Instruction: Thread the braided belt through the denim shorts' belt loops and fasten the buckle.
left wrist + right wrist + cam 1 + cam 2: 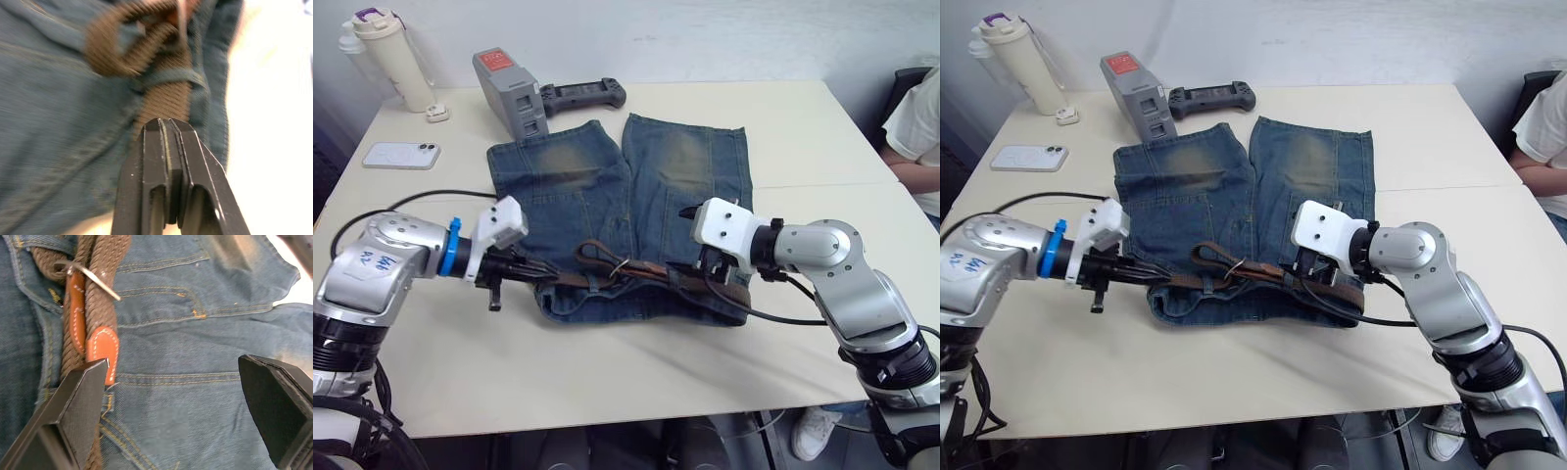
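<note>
- The left gripper (pixel 530 267) is lying low at the shorts' near-left corner, its fingers (pixel 166 166) pressed together with no clear gap; whether they are pinching the belt is hard to tell.
- The belt (pixel 607 269) is running along the waistband just beyond those fingertips, passing under a belt loop (pixel 168 78) and curling into a small loop near the middle.
- The right gripper (pixel 1317 269) is hovering over the waistband's right part, its fingers (pixel 80 404) spread wide apart and holding nothing.
- The buckle (pixel 93 276) is sitting on the belt between the grippers, its silver prong sticking out beside tan leather tabs.
- The shorts (pixel 617 211) are lying flat on the table (pixel 803 137), waistband near, legs pointing far.
- Past the legs, a grey device (pixel 512 93) and a black controller (pixel 582 95) are resting; a phone (pixel 401 155) and a bottle (pixel 396 59) are sitting far left.
- A person's arm (pixel 915 132) is showing at the right edge.
</note>
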Controlling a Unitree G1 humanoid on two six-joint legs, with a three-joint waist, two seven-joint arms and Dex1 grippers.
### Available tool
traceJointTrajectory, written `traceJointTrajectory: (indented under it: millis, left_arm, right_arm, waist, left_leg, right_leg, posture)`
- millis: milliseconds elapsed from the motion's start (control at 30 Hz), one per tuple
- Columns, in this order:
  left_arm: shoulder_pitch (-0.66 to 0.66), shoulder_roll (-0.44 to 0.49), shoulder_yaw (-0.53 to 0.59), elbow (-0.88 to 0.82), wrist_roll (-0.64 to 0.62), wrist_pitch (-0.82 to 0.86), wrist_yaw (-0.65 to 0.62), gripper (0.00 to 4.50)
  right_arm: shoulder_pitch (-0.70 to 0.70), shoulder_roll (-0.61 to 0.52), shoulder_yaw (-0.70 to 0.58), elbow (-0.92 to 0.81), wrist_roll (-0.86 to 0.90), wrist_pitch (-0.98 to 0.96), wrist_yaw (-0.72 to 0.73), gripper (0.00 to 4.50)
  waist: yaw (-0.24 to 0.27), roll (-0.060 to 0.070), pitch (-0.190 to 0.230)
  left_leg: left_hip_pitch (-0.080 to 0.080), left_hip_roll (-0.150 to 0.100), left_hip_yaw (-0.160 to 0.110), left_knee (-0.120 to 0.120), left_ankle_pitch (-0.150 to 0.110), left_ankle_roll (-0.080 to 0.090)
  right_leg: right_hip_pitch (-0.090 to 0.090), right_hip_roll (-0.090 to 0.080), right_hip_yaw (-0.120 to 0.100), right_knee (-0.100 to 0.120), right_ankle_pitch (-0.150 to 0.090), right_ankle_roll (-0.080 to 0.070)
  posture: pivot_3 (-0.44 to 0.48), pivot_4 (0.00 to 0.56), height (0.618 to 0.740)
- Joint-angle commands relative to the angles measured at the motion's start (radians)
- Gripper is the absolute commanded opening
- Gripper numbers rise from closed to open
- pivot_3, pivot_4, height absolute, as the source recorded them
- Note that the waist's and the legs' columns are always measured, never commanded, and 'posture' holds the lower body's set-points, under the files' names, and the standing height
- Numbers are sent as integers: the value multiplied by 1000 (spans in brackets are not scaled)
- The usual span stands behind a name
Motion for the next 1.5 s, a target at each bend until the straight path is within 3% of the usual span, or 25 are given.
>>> traceJointTrajectory:
  millis: [33,400,500,733,1100,1500]
  left_arm:
    - [-4,-15,-23,-16,12,-29,1,80]
    - [-64,-96,-97,96,89,-128,8,80]
    - [-47,-88,-146,107,155,-200,1,80]
    - [13,-138,-161,65,153,-187,17,80]
    - [46,-131,-176,97,224,-254,28,80]
    - [50,-127,-161,97,216,-254,25,80]
  right_arm:
    - [-11,1,-14,-29,-5,9,-27,4500]
    - [4,-14,-19,-63,-2,50,-57,4500]
    - [8,-20,-19,-69,2,51,-52,4500]
    - [39,-44,18,-89,-2,-2,-21,4500]
    - [44,-22,147,8,-82,-164,0,4500]
    - [46,-6,128,60,-146,-225,-16,4500]
  waist:
    - [0,0,0]
    - [-1,0,0]
    - [-1,0,0]
    - [-2,0,0]
    - [-2,1,-1]
    - [-2,1,-2]
  left_leg:
    - [0,0,0,0,0,0]
    - [0,0,0,0,0,0]
    - [0,0,0,0,0,0]
    - [0,0,0,0,0,0]
    - [2,0,1,0,0,0]
    - [2,0,1,0,0,0]
  right_leg:
    - [0,0,0,0,0,0]
    - [0,0,0,0,0,0]
    - [0,0,0,0,0,0]
    - [0,0,0,0,0,0]
    - [1,0,0,0,0,0]
    - [1,0,0,0,0,0]
  posture:
    - [0,150,664]
    - [0,150,664]
    - [0,150,664]
    - [0,150,664]
    - [0,150,664]
    - [0,150,664]
